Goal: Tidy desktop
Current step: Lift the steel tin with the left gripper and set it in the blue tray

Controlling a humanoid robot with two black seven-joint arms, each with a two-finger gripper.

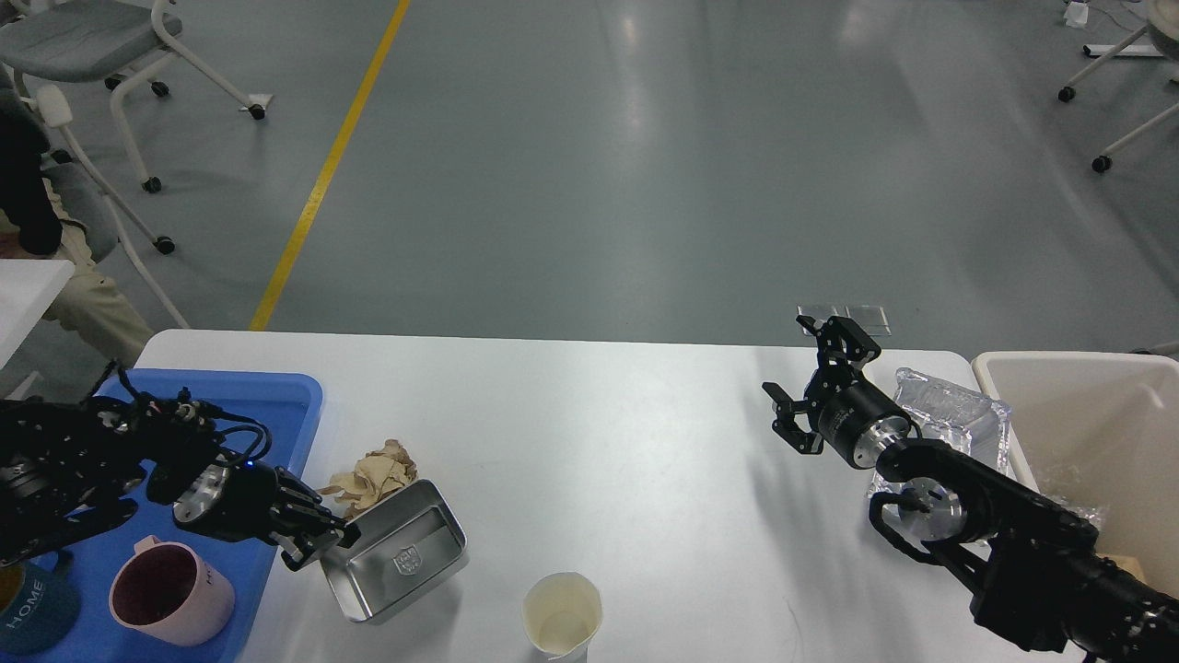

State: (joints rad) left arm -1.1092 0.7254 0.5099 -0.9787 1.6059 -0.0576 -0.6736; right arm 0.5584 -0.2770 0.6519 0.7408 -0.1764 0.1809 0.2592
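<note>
Head view, lower left: my left gripper [318, 543] grips the near-left rim of the metal tin [398, 562], tilted off the desktop [599, 442], long axis running toward frame centre. The blue tray [276, 405], holding a pink mug [170, 603], lies just left; I judge it the destination. Right of centre, my right gripper [806, 382] hovers open, beside the cream bin [1059, 368].

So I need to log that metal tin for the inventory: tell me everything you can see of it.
The metal tin is a shallow, open rectangular tray with rounded corners and a rolled rim, shiny silver, with a small shield-like emblem on its inner floor. It looks empty. It is tilted, its left edge gripped by the left gripper, near the front left of the desktop. The crumpled brown paper lies right behind it.
</note>
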